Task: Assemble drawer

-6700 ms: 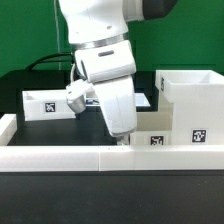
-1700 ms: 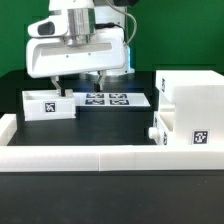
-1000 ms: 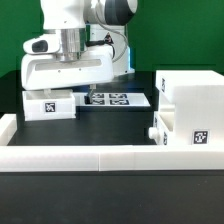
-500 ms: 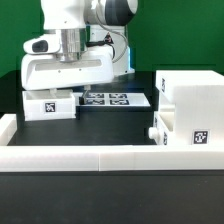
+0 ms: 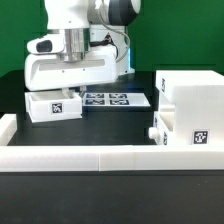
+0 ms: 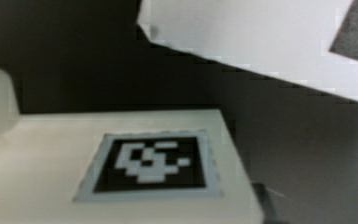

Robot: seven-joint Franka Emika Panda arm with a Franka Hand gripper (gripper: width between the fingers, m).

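I see the white arm reaching down over the part of the black table towards the far corner on the exterior view's left. The large hollow casing of the drawer stands upright near the table's edge on the exterior view's right, with one tag on its face towards the camera. The low white border wall runs along the near edge and turns back along the edge on the exterior view's left. The marker board lies flat near the far edge, between the arm and the casing. One small tray box sits near the far corner on the exterior view's left, directly below the gripper. The fingertips are narrow and holding the box. In the wrist view the tray box is very close and blurred. A second small white part touches the casing low on its side facing the marker board.
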